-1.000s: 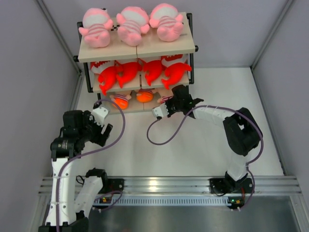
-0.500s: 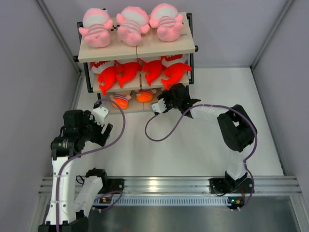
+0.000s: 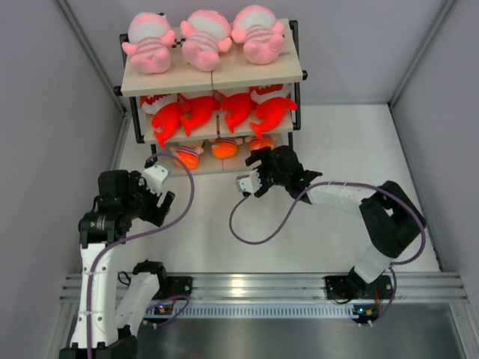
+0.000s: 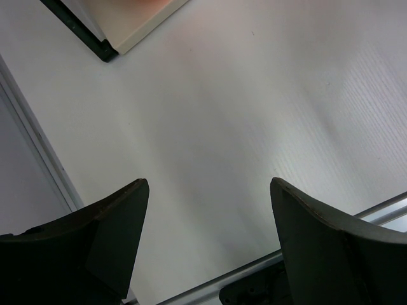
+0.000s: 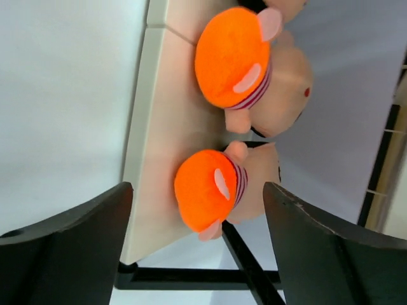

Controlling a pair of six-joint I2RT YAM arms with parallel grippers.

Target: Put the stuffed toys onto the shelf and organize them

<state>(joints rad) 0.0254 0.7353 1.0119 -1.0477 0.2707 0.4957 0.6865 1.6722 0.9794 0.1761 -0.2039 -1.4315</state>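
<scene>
The shelf (image 3: 224, 75) stands at the back. Three pink striped babies (image 3: 203, 37) lie on its top board, red-orange sharks (image 3: 224, 111) on the middle one. Three boys in orange shorts lie on the bottom board, the rightmost (image 3: 262, 142) just in front of my right gripper (image 3: 262, 158). In the right wrist view that gripper (image 5: 198, 188) is open and a little back from this boy (image 5: 206, 203), which rests on the beige board (image 5: 159, 159) beside a second boy (image 5: 232, 57). My left gripper (image 3: 165, 196) hangs open and empty over the table (image 4: 210, 184).
A corner of the shelf's bottom board (image 4: 127, 25) shows at the top left of the left wrist view. White walls close in the table on the left, right and back. The metal rail (image 3: 254, 284) with the arm bases runs along the near edge.
My right gripper reached in to the bottom board, opened and let go of the rightmost boy toy, then drew back a little. The left arm has not moved.
</scene>
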